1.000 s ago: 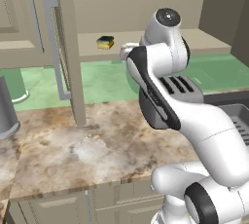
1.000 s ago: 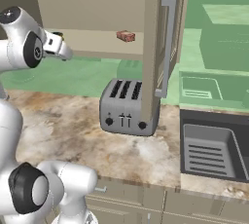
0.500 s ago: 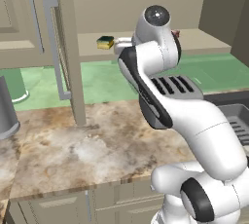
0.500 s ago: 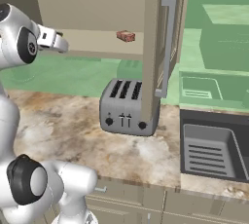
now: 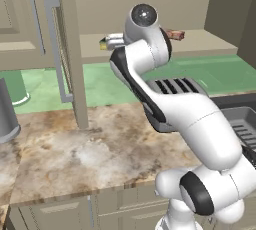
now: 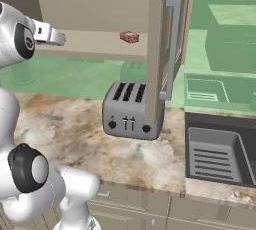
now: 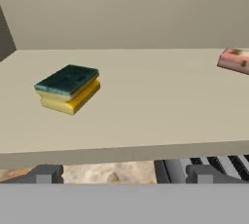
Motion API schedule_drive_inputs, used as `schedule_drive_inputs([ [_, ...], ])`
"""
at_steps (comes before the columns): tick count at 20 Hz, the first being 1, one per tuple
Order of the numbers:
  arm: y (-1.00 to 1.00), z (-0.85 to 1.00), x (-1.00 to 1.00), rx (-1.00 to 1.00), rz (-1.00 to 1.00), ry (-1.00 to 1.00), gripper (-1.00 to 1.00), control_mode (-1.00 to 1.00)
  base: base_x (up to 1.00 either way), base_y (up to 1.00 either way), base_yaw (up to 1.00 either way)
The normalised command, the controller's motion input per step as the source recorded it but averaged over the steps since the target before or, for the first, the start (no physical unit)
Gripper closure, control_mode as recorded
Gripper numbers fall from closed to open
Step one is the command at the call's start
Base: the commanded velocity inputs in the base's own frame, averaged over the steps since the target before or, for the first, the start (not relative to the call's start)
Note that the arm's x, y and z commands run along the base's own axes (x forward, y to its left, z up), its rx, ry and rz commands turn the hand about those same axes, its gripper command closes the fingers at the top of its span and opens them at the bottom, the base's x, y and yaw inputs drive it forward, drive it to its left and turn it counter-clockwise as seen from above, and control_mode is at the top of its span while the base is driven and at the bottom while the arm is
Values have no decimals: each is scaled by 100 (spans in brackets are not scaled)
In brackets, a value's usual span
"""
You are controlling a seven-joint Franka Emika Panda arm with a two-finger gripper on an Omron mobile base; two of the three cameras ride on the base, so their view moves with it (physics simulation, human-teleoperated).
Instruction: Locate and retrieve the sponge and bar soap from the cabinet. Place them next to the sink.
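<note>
The sponge [image 7: 68,88], yellow with a dark green top, lies on the left of the cabinet shelf [image 7: 146,101]. The pinkish bar soap [image 7: 234,60] rests at the shelf's far right. My gripper [image 7: 124,174] is open, its fingertips [image 7: 46,173] spread wide just in front of the shelf edge, apart from both items. In the left base view the gripper [image 5: 111,41] sits right beside the sponge [image 5: 102,44] and hides most of it, with the soap [image 5: 176,35] further right. The right base view shows the gripper [image 6: 54,37] left of the soap [image 6: 129,37]. The sink [image 6: 215,149] lies to the right.
The open cabinet door [image 5: 67,54] with its grey bar handle [image 5: 55,49] stands left of the arm. A silver toaster [image 6: 132,111] stands on the marble counter [image 5: 75,154] under the shelf. A grey canister [image 5: 5,114] is at the counter's left.
The hand has moved up and leftward toward the shelf, closing in on the sponge. Sponge and soap have not moved.
</note>
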Motion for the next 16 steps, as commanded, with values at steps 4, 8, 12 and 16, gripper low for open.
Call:
schedule_drive_inputs([
  [4, 23, 8, 31, 0, 0, -4, -100, -100, 0, 0, 0],
  [8, 18, 0, 37, 0, 0, 0, -100, -100, 0, 0, 0],
  [12, 16, 0, 41, 0, 0, 1, -100, -100, 0, 0, 0],
  [16, 24, 0, 42, 0, 0, 0, -100, -100, 0, 0, 0],
])
